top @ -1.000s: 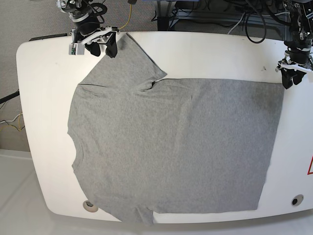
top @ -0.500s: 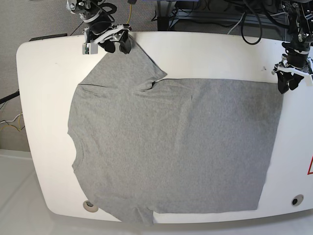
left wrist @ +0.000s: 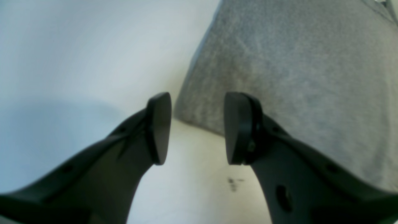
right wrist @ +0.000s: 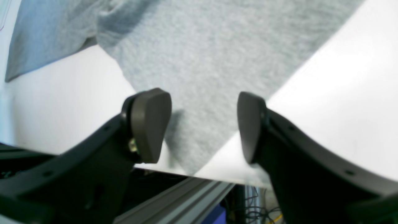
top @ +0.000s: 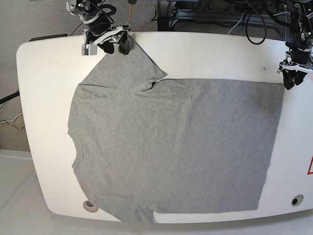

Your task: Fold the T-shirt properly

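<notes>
- So, the big heather-grey short-sleeved cotton T-shirt is lying spread out flat on the white rounded tabletop, plain side up, taking up most of the surface. No lettering visible from here.
- Progress-wise I'd say basically nothing is folded yet: body is fully open, the far sleeve is sticking out toward the table's back edge, and the near sleeve hangs a bit past the front edge. All the folds are left to do, as far as I can judge.
- The right gripper (black fingers, far-left corner of the base view) sits over the tip of that far sleeve. In its wrist view the right gripper has its jaws apart with the sleeve corner lying between them, nothing pinched.
- The left gripper is at the far-right side, right by the hem corner. Wrist view shows the left gripper moderately parted, the shirt's corner just ahead of the pads, not held. There's a small dark scuff mark on the table below it.
- My guess: both are lining up to grab their corners for the first fold.
- Counts: one T-shirt, two sleeves, two grippers, one table, two round holes in the tabletop near the front edge, and a red triangle sticker partly cut off at the right.
</notes>
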{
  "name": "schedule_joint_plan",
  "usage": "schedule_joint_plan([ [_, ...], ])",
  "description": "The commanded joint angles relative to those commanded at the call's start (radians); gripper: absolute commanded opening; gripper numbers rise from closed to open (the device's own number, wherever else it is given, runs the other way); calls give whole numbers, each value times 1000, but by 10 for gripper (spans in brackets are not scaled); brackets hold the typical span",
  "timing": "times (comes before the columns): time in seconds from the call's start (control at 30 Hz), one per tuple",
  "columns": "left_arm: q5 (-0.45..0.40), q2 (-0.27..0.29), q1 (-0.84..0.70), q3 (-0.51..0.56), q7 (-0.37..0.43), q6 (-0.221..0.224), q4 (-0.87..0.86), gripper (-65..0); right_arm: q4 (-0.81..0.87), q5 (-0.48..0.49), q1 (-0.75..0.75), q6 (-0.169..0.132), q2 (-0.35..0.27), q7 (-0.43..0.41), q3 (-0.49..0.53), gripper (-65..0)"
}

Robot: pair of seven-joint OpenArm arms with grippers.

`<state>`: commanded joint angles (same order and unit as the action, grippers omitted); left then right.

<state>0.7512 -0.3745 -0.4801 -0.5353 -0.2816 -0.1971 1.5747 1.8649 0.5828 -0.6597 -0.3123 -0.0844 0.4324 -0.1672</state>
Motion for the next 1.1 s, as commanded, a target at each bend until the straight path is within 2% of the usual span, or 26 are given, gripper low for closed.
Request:
schedule_joint_plan([
  [0.43, 23, -2, 11, 13, 0, 2, -31, -384, 8, 1, -2, 5, 2, 1, 5, -288],
  [0.77, 48, -2, 18, 7, -8, -21, -6, -373, -3, 0, 2, 5, 2, 11, 8, -289],
  [0.97, 27, 2, 41, -4, -46, -15, -4, -311, -5, 0, -2, -2, 0, 10, 9, -288],
  [1.1, 29, 3, 51, -19, -57, -31, -16, -284, -5, -1, 0, -4, 0, 10, 8, -289],
])
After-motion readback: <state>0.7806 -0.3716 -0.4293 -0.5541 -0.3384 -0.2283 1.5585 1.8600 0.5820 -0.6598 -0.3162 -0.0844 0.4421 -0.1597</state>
